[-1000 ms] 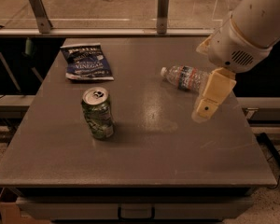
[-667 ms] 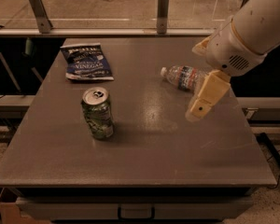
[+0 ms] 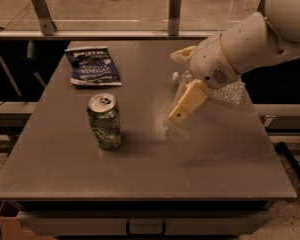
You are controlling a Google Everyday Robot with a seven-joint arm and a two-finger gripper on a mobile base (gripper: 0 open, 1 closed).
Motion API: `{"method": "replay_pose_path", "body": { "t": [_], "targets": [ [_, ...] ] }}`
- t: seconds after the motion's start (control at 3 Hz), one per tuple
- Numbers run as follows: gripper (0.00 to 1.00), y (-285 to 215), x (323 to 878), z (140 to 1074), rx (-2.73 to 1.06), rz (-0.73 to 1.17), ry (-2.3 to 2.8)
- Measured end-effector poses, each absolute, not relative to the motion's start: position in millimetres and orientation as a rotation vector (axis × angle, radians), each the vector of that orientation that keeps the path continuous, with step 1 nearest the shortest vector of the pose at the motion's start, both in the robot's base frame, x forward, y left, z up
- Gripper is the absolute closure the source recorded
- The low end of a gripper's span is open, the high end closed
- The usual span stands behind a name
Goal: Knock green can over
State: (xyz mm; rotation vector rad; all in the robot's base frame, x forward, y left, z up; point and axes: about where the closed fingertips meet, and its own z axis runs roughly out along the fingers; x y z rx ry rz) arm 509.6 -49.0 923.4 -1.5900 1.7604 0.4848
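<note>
The green can stands upright on the grey table, left of centre, with green and white sides and a silver top with a pull tab. My gripper hangs over the table to the right of the can, about a can's height away from it and apart from it. Its two tan fingers are spread, and nothing is between them. The white arm reaches in from the upper right.
A clear plastic water bottle lies on its side behind the gripper, partly hidden by it. A blue vinegar chips bag lies at the table's back left. A rail with metal posts runs behind the table.
The gripper has moved left and a little down, towards the can, and now covers part of the bottle. The can, the bottle and the bag have not moved.
</note>
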Motion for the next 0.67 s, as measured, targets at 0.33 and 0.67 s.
{"method": "replay_pose_path", "body": {
  "t": [0.33, 0.67],
  "targets": [
    [0.00, -18.6, 498.1, 911.4, -1.604, 0.663, 1.661],
    [0.00, 10.5, 479.0, 895.7, -1.641, 0.814, 1.584]
  ]
}}
